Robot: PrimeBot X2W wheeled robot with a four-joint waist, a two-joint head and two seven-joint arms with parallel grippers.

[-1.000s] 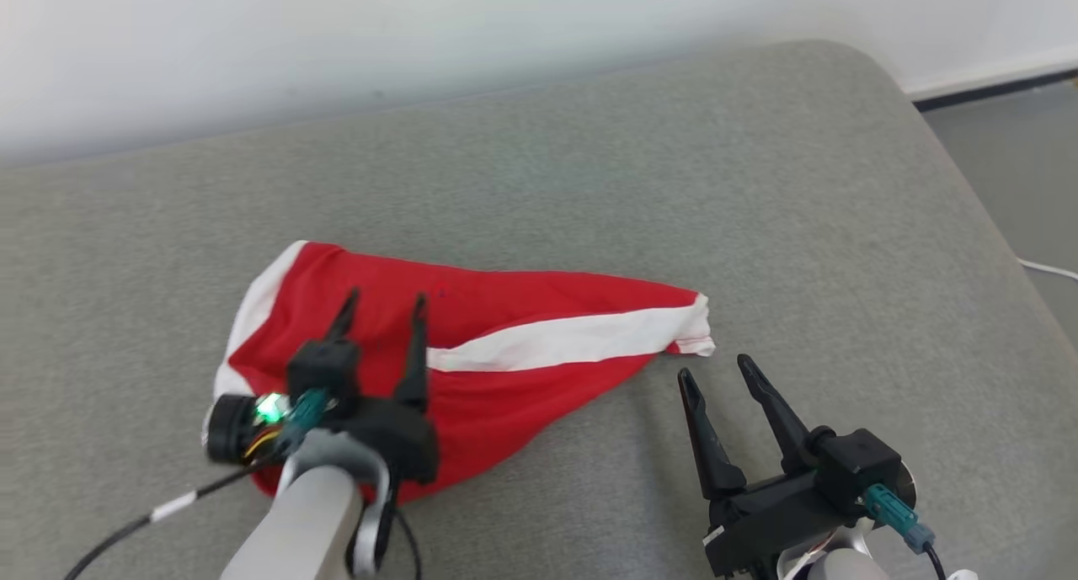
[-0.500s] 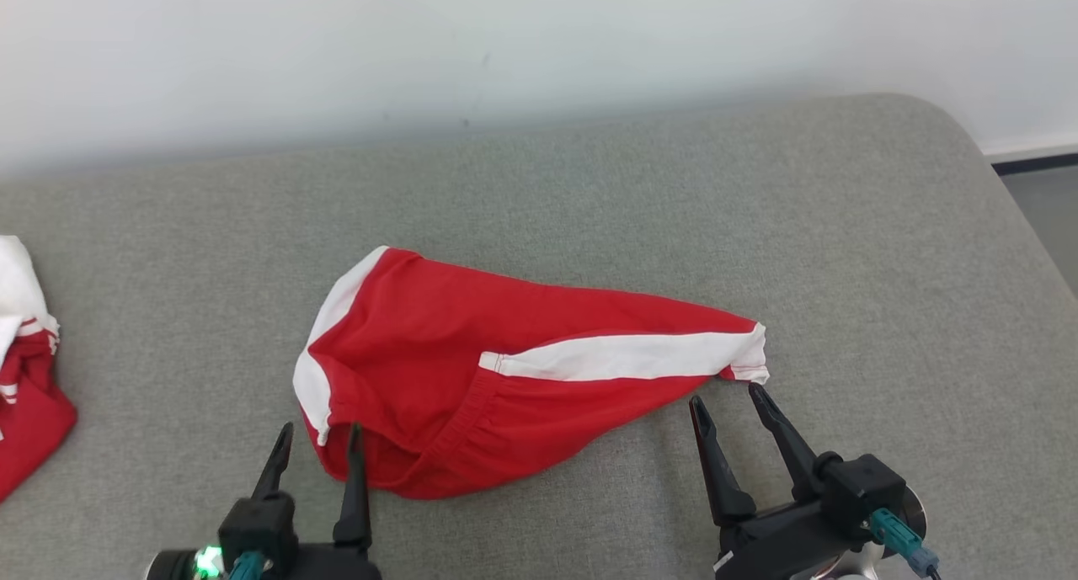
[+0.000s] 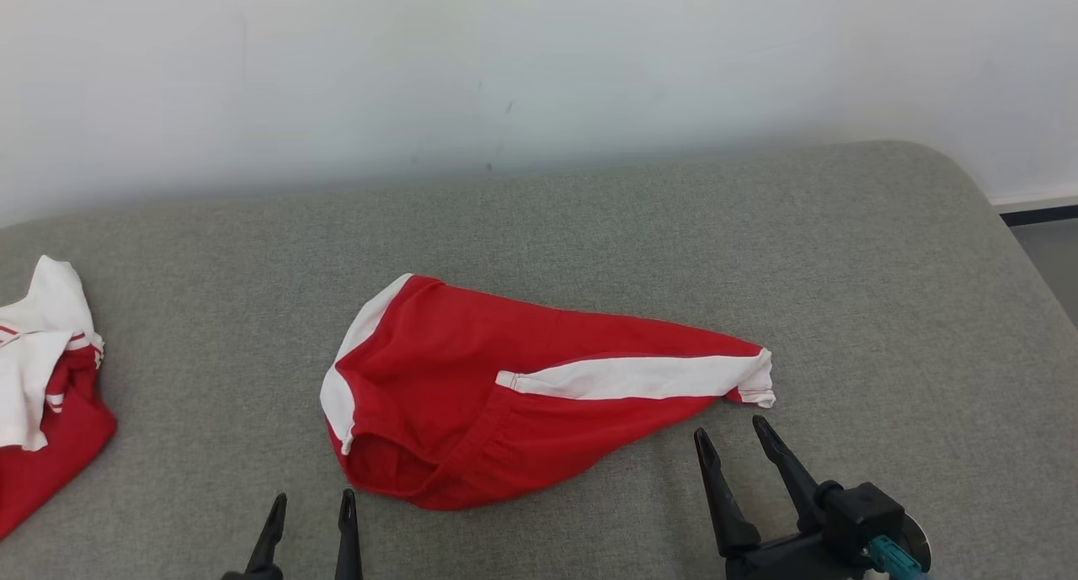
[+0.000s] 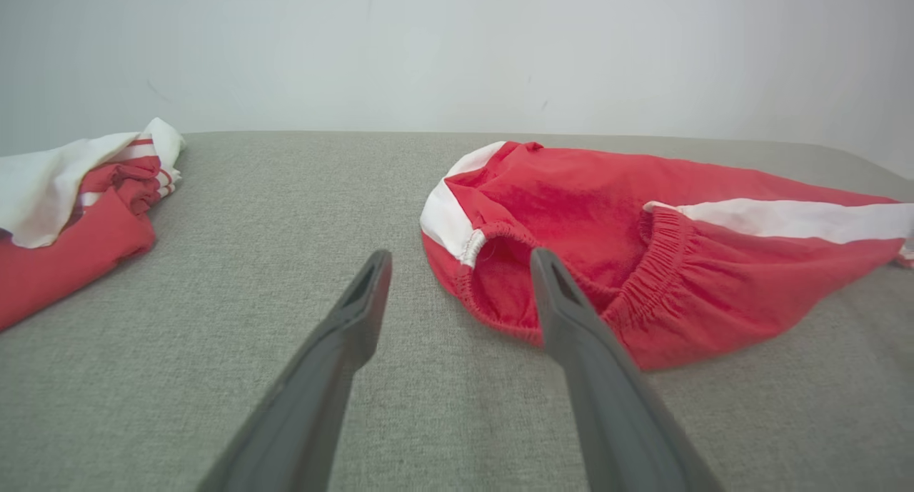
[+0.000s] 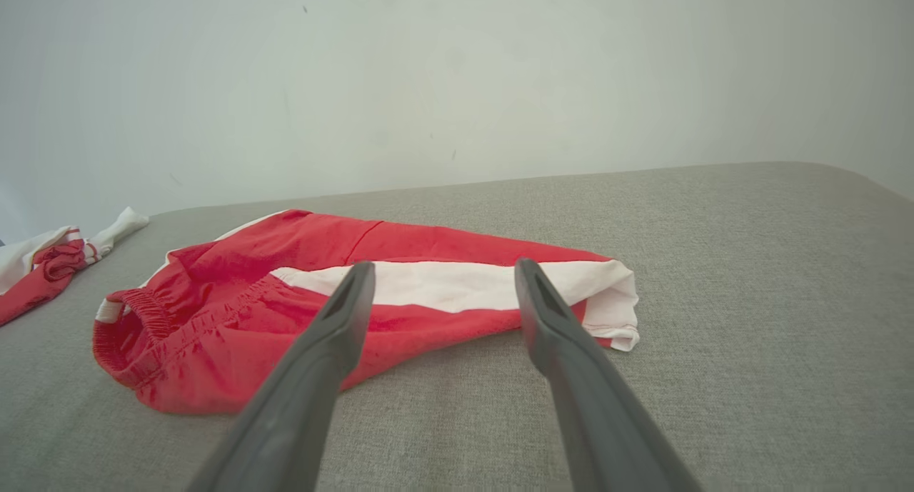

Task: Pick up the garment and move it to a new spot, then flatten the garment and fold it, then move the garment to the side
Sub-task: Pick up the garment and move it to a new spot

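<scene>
Over at the far left edge of the grey fabric-covered bench (image 3: 884, 311) lies a rumpled heap of red and white clothing (image 3: 42, 395), well apart from everything else; next along, at the near edge, the left claw (image 3: 312, 496) pokes up with its two dark fingers spread and nothing between them, the tips just short of the garment and not touching it; the garment (image 3: 472, 395) itself, a pair of red shorts with a white side stripe, lies loosely flattened about the middle of the bench, its gathered elastic waistband gaping toward the near left, a white band running up its left edge, and the long white stripe stretching away rightward to a white hem; the cloth is creased and one layer overlaps another along the waistband; just near of that hem the right claw (image 3: 728, 427) stands wide open and empty, fingers angled toward the far left, tips close to the cloth but clear of it; behind it all runs a plain pale wall (image 3: 539, 58); past the bench's rounded right corner a dark skirting strip (image 3: 1040, 214) and a bit of grey floor (image 3: 1053, 260) show.
</scene>
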